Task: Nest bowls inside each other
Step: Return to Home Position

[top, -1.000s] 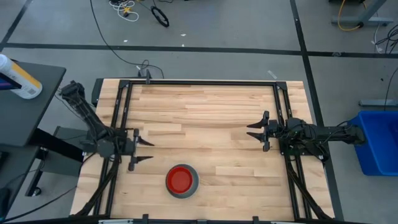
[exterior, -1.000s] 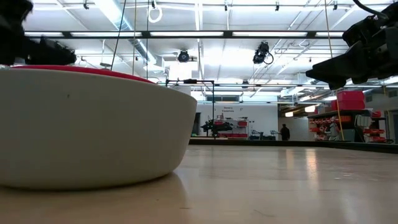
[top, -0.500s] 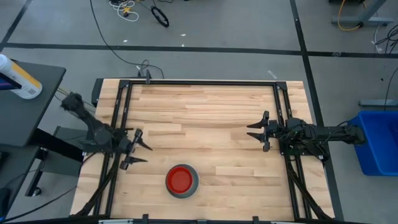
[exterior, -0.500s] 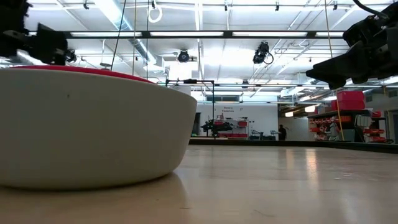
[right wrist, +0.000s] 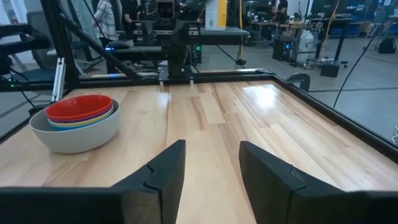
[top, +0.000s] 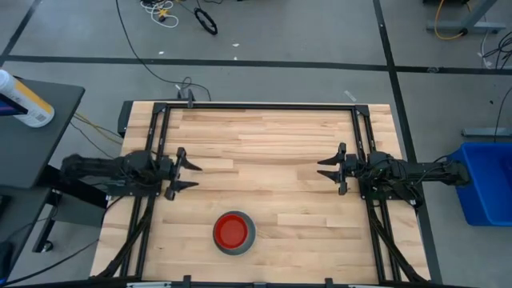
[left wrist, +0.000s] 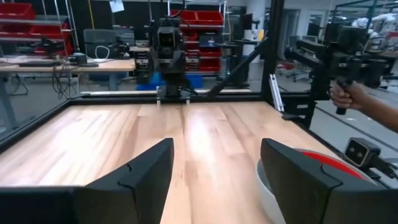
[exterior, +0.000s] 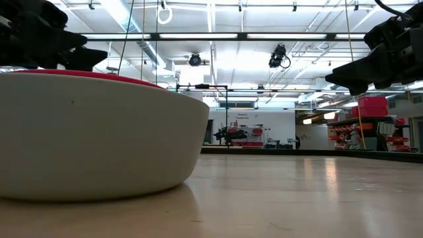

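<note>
Bowls nested in one stack (top: pixel 234 232) near the tabletop (top: pixel 272 136) edge at the bottom of the high view, slightly left of centre. Outermost is the grey bowl (right wrist: pixel 74 135). Above it, light blue (right wrist: pixel 93 124) and yellow (right wrist: pixel 104 116) rims, with red (right wrist: pixel 79 107) on top. Dark blue visible between yellow and red.

At the left side, the left end effector (top: pixel 194 176) has fingers spread wide and holds nothing. The stack sits near it but clear. At the right side, the right end effector (top: pixel 320 169) is well apart from the stack, fingers parted, empty. Both are above the wood and point toward each other.
</note>
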Action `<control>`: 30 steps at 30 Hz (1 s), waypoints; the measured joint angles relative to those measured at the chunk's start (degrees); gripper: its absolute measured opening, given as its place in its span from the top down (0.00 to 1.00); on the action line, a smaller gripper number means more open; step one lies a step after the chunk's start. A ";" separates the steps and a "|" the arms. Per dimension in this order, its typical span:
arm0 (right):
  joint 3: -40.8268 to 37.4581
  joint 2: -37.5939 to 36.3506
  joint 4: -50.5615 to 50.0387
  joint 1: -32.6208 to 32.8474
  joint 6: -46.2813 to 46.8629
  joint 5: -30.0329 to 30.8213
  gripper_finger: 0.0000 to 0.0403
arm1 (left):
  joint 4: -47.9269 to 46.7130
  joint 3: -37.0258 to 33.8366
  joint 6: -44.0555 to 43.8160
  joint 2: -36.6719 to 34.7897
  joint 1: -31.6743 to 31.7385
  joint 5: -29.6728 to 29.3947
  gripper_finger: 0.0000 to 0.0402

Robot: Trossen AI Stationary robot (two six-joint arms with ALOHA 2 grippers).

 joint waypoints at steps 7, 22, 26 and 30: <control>0.00 -0.22 4.57 -0.02 -0.17 -5.30 0.61 | -2.75 0.72 0.73 0.04 0.53 -1.50 0.38; 4.64 -7.45 -6.76 0.00 -3.40 -9.47 0.60 | -3.36 0.94 -0.45 0.20 0.51 -1.29 0.38; 1.70 -7.45 -2.74 0.05 -3.65 -8.90 0.61 | -3.43 0.98 -0.93 0.13 0.51 -1.32 0.38; -0.02 -7.45 0.44 0.05 -4.95 -8.79 0.61 | -3.52 0.98 -0.50 0.08 0.51 -1.55 0.38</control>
